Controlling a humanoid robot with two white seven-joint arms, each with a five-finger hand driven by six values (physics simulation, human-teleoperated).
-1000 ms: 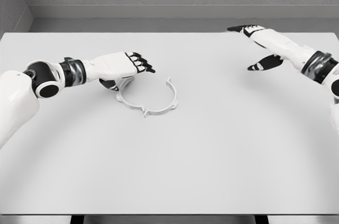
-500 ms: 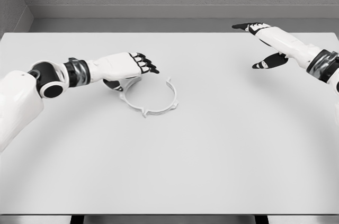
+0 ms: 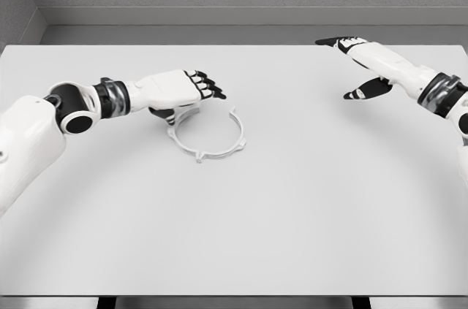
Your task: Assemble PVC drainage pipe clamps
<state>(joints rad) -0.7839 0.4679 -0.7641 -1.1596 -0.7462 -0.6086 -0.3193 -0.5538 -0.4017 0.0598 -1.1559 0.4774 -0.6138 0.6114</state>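
Since the earlier frame, left hand [image 3: 181, 90] has advanced rightward over the white pipe clamp ring [image 3: 208, 135], fingers loosely curled, holding nothing visible. Ring lies flat on the white table [image 3: 241, 229], left of centre. Right hand [image 3: 363, 64] hovers far right, spread wide, empty.

The clamp ring [image 3: 207, 136] lies flat on the worktop [image 3: 292, 214], left of its middle and nearer the far edge. My left hand [image 3: 175, 90] sits over the ring's far-left rim. My right hand [image 3: 365, 68] is well apart, near the far-right corner.
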